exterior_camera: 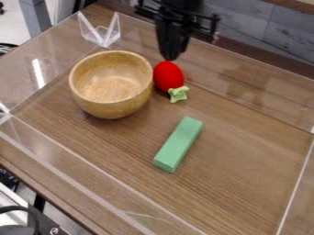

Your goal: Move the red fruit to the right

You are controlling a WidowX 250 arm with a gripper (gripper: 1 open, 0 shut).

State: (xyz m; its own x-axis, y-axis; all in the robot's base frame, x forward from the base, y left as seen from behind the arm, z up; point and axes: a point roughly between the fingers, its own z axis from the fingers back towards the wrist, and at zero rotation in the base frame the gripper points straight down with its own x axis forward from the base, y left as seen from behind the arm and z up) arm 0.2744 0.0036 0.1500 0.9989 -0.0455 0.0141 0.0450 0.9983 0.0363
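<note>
Wooden tabletop (pixel 245 147) carried a wooden bowl (pixel 112 84) at left, a green block (pixel 179 144) nearer, and the red fruit (pixel 168 75) just right of the bowl. Above it hung the tool (pixel 172 55), pinched narrow, empty.

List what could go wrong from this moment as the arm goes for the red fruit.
1. The red fruit sits right beside the wooden bowl; a push from above may wedge it against the bowl rather than send it right.
2. The gripper hangs just above the rounded fruit with fingers shut, so it may slip off or roll the fruit unpredictably.
3. The green block lies in front; a stray roll could bump it.
</note>
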